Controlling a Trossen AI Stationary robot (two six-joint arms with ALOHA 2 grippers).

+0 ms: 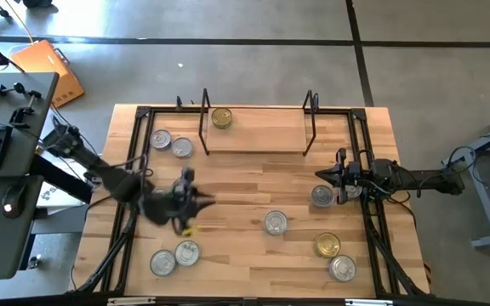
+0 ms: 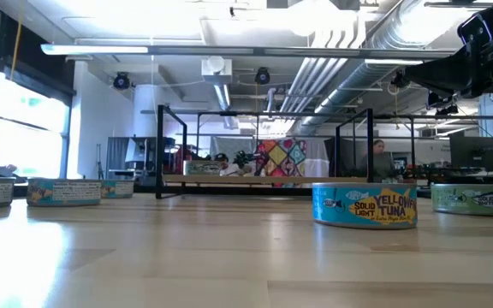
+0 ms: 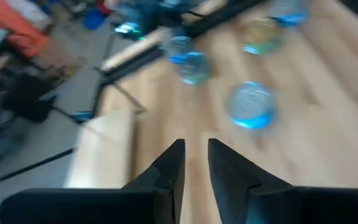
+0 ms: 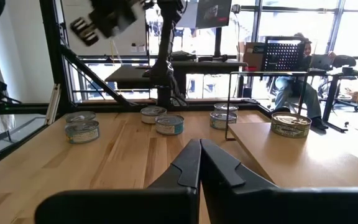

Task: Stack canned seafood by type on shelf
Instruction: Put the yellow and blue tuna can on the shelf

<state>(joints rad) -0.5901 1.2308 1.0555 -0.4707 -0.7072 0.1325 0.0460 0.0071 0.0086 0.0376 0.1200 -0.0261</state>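
The shelf [image 1: 258, 129] is a light-wood board between two black wire uprights at the table's far side. One gold-lidded can [image 1: 221, 117] stands on its left end. Two silver cans [image 1: 171, 144] stand on the table left of it, two more [image 1: 174, 258] near the front left, and several others [image 1: 276, 223] lie on the right half. My left gripper [image 1: 201, 201] hovers above the table's left-centre, blurred. Its fingers [image 3: 194, 152] are narrowly open with nothing between them. My right gripper [image 4: 199, 144] waits shut at the right side, beside a can [image 1: 322, 196].
Black frame rails [image 1: 134, 170] run along the table's left and right sides. In the low view a blue "Yellowfin Tuna" can [image 2: 365, 205] stands nearest. Bare wood lies in the table's middle [image 1: 245, 183]. A person sits at a desk [image 4: 297, 68] beyond the table.
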